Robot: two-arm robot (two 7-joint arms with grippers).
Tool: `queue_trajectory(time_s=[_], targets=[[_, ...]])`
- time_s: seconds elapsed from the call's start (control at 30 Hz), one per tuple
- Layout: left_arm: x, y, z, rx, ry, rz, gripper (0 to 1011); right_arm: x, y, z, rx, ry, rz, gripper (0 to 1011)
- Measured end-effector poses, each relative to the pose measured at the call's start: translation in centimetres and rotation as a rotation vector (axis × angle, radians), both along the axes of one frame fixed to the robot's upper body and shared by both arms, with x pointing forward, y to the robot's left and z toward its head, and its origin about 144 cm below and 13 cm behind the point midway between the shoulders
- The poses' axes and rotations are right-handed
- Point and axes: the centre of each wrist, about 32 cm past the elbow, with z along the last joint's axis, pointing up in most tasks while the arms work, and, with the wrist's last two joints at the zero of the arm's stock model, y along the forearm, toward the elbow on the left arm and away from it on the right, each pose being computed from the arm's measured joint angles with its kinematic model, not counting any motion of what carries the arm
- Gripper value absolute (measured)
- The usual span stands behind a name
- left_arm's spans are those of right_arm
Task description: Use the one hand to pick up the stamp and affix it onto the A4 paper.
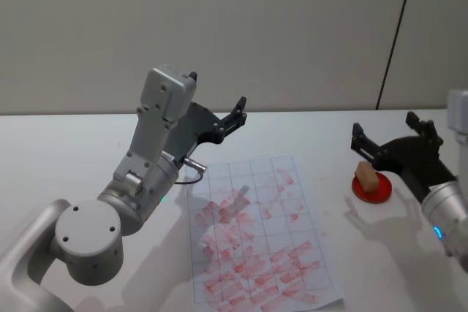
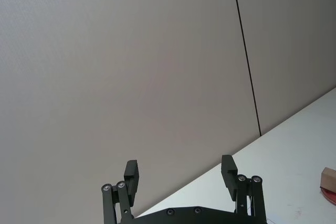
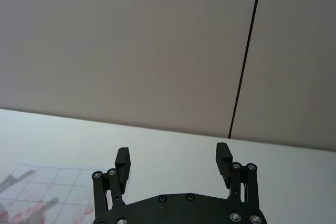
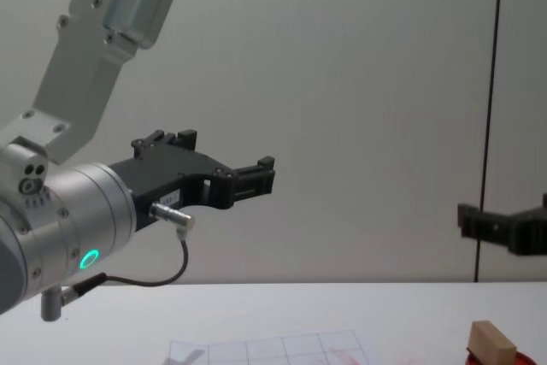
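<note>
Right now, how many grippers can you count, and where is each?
2. The left gripper is raised, open and empty, near the paper's far left corner. The right gripper hovers open and empty above and just behind the stamp on the red pad.

The head view looks down from above on the table (image 1: pixel 73 137) and holds the paper (image 1: pixel 256 239) and stamp (image 1: pixel 366 178) whole. The chest view sits low, level across the table toward the wall (image 4: pixel 359 83), and shares the paper's far edge and the stamp. The left wrist view looks close past the left gripper (image 2: pixel 179 165), tilted up at that wall, and catches the stamp. The right wrist view looks past the right gripper (image 3: pixel 173 151) and catches the paper's corner.
</note>
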Motion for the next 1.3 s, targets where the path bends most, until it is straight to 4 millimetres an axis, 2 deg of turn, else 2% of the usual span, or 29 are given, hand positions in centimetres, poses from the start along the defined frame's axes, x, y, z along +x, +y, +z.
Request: queue_trajectory(time_s=[0.43, 1.3], targets=[[0.0, 0.0, 0.0, 0.000, 0.000, 0.000, 1001, 0.9, 1.8, -1.2, -0.054, 0.134, -0.092, 1001], [0.0, 0.0, 0.0, 0.000, 0.000, 0.000, 1001, 3.5, 1.7, -3.6, -0.076, 0.263, -0.108, 1001]])
